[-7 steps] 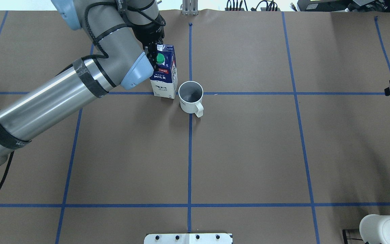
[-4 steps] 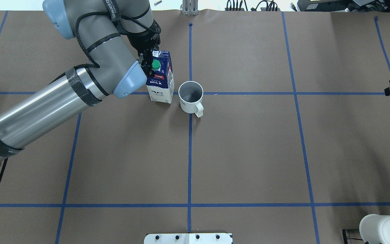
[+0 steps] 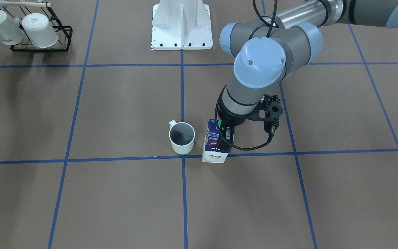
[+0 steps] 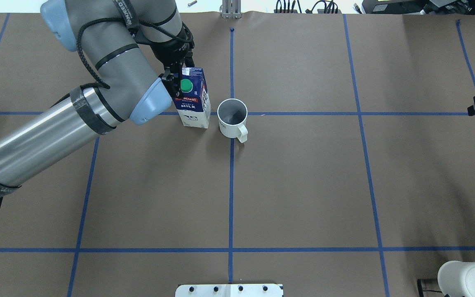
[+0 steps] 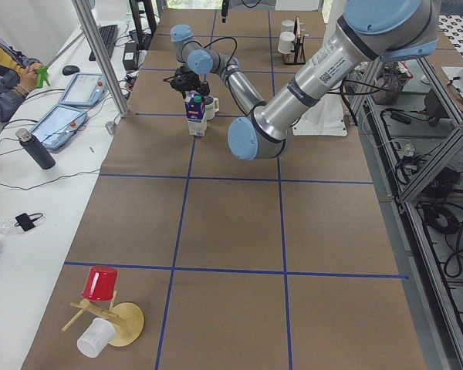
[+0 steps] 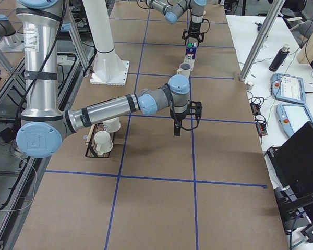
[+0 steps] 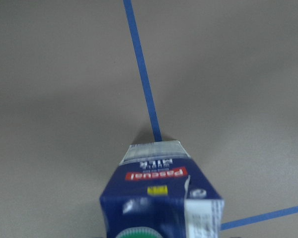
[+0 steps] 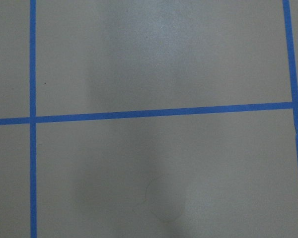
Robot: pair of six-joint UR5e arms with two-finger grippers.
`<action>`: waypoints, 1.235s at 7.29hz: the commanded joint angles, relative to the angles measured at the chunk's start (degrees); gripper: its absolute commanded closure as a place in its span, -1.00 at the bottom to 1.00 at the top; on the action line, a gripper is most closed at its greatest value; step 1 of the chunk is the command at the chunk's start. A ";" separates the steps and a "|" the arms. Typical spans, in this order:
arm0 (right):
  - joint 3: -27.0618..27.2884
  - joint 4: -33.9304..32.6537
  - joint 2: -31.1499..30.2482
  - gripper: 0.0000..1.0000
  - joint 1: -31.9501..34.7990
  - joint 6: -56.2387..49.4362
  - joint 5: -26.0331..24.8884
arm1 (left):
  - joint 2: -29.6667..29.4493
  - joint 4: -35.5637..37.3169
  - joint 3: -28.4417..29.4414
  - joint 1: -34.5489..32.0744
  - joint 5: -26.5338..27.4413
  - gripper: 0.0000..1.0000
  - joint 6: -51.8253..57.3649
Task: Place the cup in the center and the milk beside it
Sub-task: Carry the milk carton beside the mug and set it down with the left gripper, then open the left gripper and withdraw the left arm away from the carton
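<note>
The cup, upright and empty, sits where the blue tape lines cross mid-counter, handle toward 5 o'clock. The capped milk stands just beside it at 9 o'clock, its top between the open jaws of the left pincer, whose arm reaches in from 8 o'clock. The right pincer hangs well apart at 3 o'clock; I cannot tell its spread.

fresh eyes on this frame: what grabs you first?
The big left arm reaches in from the overhead view's left, its left gripper open around the top of the navy milk carton. Just beside it, a small gap apart, the white cup sits upright where the blue tape lines cross mid-table, handle toward the robot. Spare mugs hang on a black rack near the robot's right-hand corner.
</note>
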 commanded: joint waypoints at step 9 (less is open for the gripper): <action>-0.70 -0.19 -0.18 -1.00 1.05 -2.43 -0.18 | 27.41 4.81 -27.98 -15.84 4.74 -0.96 85.29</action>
